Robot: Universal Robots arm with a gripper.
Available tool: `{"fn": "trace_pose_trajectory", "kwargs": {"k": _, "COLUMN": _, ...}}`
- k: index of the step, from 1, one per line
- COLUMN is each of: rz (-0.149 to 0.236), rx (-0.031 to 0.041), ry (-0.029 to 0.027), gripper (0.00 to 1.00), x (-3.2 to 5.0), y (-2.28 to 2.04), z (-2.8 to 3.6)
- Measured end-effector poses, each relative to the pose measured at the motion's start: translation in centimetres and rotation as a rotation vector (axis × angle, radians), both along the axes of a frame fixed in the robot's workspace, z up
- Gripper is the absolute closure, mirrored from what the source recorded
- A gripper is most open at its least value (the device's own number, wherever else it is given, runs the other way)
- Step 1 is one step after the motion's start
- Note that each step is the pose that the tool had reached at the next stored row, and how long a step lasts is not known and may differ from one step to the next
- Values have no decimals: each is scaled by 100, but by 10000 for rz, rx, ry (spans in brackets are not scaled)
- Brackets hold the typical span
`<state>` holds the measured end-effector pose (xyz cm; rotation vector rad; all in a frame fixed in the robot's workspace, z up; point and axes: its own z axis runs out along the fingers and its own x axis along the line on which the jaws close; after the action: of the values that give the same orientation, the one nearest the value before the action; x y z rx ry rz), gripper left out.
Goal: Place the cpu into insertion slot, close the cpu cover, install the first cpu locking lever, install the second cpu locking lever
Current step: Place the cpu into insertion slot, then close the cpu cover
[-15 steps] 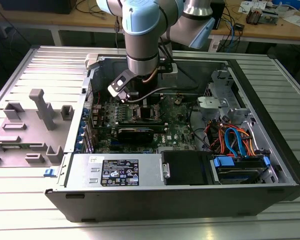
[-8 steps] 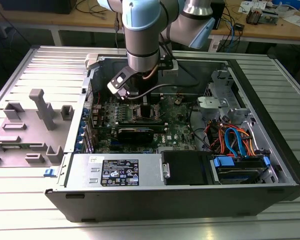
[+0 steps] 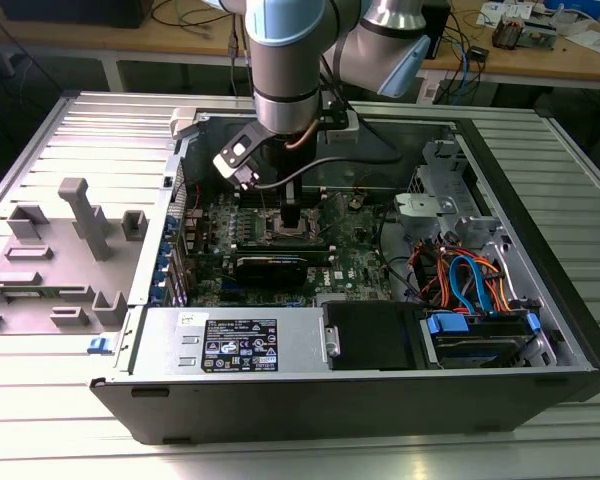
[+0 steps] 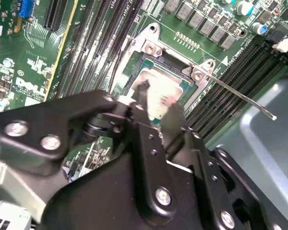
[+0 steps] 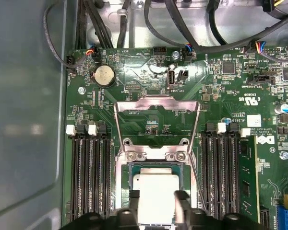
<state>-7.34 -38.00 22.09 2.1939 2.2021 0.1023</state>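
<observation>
The cpu (image 5: pixel 156 189), a pale silver square, sits in or just over the insertion slot (image 5: pixel 130 178) between my two black fingertips (image 5: pixel 133 200). My gripper (image 5: pixel 157 201) is closing on its two opposite edges. In the second wrist view the cpu (image 4: pixel 158 91) shows between the fingers (image 4: pixel 143 98) of the gripper (image 4: pixel 158 108). The cpu cover (image 5: pixel 156 99), a silvery frame, stands swung open beyond the slot. A thin wire locking lever (image 4: pixel 240 96) sticks out unlatched beside the slot. In the exterior view the gripper (image 3: pixel 291 222) reaches down onto the green board inside the case.
Long black memory slots (image 5: pixel 89 177) flank the socket on both sides. A black expansion card (image 3: pixel 270 265), the power supply (image 3: pixel 240 340) and a drive bay with orange and blue cables (image 3: pixel 470 285) fill the case. A grey fixture (image 3: pixel 75 225) lies at the exterior view's left.
</observation>
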Motion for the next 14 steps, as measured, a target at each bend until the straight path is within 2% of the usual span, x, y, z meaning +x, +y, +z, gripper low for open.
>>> {"fn": "trace_pose_trajectory", "kwargs": {"k": 4, "rz": 1, "rx": -3, "ry": 2, "gripper": 83, "x": 0, "y": -1, "z": 1}}
{"fn": "trace_pose_trajectory", "kwargs": {"k": 5, "rz": 1, "rx": -3, "ry": 3, "gripper": 83, "x": 0, "y": 0, "z": 1}}
{"fn": "trace_pose_trajectory", "kwargs": {"k": 6, "rz": 0, "rx": -2, "ry": 3, "gripper": 89, "x": 0, "y": 0, "z": 1}}
{"fn": "trace_pose_trajectory", "kwargs": {"k": 14, "rz": 0, "rx": -2, "ry": 8, "gripper": 89, "x": 0, "y": 0, "z": 1}}
